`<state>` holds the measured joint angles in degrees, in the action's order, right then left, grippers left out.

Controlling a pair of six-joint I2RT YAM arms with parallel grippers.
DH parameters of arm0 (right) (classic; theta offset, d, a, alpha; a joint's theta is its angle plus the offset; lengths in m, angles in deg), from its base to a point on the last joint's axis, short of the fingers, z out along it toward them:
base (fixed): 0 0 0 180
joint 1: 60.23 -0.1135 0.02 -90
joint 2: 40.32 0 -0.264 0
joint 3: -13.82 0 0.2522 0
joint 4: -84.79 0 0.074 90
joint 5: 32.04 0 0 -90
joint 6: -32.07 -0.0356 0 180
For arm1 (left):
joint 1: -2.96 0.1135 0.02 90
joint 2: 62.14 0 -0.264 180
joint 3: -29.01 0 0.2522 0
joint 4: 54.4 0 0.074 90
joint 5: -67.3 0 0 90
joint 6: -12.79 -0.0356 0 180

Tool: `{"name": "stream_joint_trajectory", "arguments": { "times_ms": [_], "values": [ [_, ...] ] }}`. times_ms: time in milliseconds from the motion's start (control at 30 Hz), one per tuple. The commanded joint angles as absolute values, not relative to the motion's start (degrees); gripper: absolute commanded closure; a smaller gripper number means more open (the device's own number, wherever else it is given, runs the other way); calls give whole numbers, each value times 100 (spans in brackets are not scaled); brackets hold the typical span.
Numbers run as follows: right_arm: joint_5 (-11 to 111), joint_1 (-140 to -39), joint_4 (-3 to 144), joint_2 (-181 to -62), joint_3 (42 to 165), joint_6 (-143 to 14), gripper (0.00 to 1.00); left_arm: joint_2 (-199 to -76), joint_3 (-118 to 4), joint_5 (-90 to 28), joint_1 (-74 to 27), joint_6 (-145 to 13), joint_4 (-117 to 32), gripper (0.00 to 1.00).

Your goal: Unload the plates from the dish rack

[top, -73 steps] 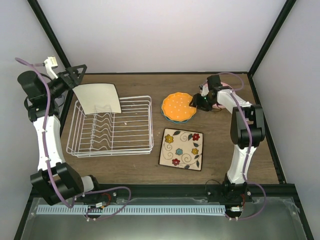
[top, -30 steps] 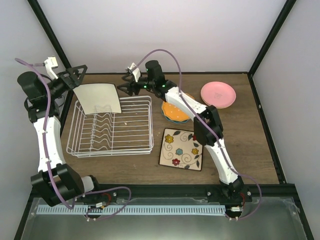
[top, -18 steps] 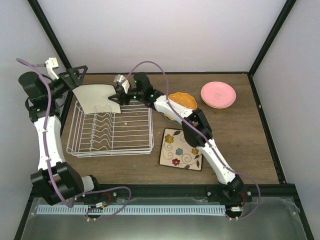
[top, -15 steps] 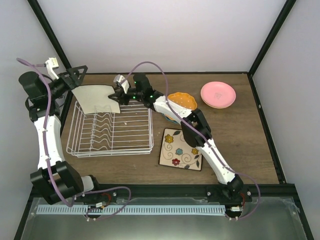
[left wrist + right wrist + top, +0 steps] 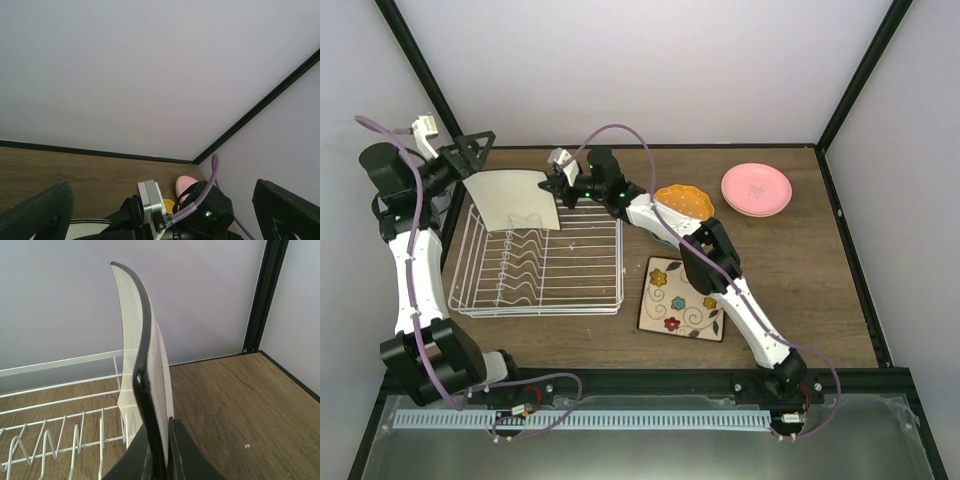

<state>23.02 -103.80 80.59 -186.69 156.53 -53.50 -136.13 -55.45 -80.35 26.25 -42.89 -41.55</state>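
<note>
2 end effectors met at 1 square cream plate (image 5: 510, 200), which stood on edge in the far left end of the white wire dish rack (image 5: 570, 270). The right end effector (image 5: 553, 187) had reached across from the right side of the bench (image 5: 800, 280) to the plate's upper right corner. In the right wrist view its 2 fingers were clamped on the plate's dark rim, with the cream face rising between them and the rack's wires below to the left.

The left end effector (image 5: 471, 150) sat just beside the plate's upper left corner. In its own wrist view the 2 fingers stood wide apart at the bottom corners of the frame, with the right arm's wrist between them. Whether either finger touched the plate could not be told.

Off the rack, the scalloped bright-orange plate (image 5: 686, 200) lay just right of it, partly covered by the right arm. The square flowered plate (image 5: 682, 298) lay flat nearer the arm bases, beside the rack's right side. The pink plate (image 5: 756, 186) rested on a pale-orange plate (image 5: 761, 211) toward the bench's far right corner, well apart from the rack.
</note>
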Motion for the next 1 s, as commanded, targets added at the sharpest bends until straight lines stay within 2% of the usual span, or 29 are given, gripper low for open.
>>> {"name": "stream_joint_trajectory", "arguments": {
  "times_ms": [0,533,967],
  "values": [
    [2341,-10489,8499,-18533,15955,-5485,99,-13640,-5499,-8035,2607,-4267,-4373,0],
    [2476,-10261,9014,-17511,15920,-5341,99,-13597,-5541,-8102,2611,-4130,-4460,0],
    [2366,-10057,9322,-16807,15340,-5700,99,-13506,-5567,-8189,2603,-4082,-4478,0]
  ]
}}
